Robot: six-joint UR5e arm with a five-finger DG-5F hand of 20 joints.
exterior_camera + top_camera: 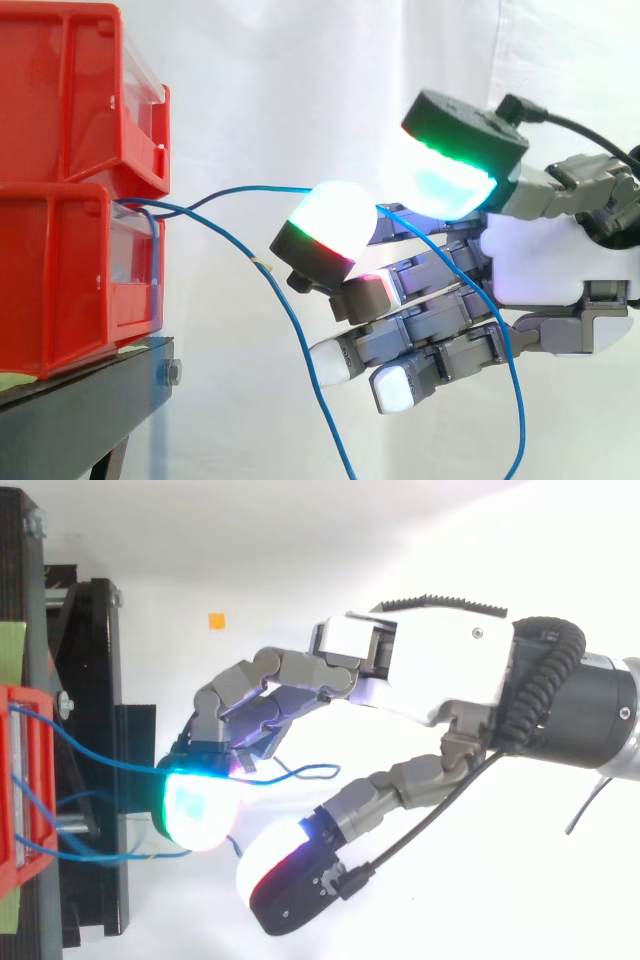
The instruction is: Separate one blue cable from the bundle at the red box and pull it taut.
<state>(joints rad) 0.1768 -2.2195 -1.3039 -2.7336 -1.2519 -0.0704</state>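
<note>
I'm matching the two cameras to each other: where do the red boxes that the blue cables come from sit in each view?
Side view: the red boxes stand stacked at the left edge, on the black stand.
Top view: the red boxes are a narrow strip on the left edge, lower half.
Shared landmark: the blue cable running from them to the robot hand.

Blue cable (262, 187) from red bins (60, 280) across robot hand (540, 262).
</note>
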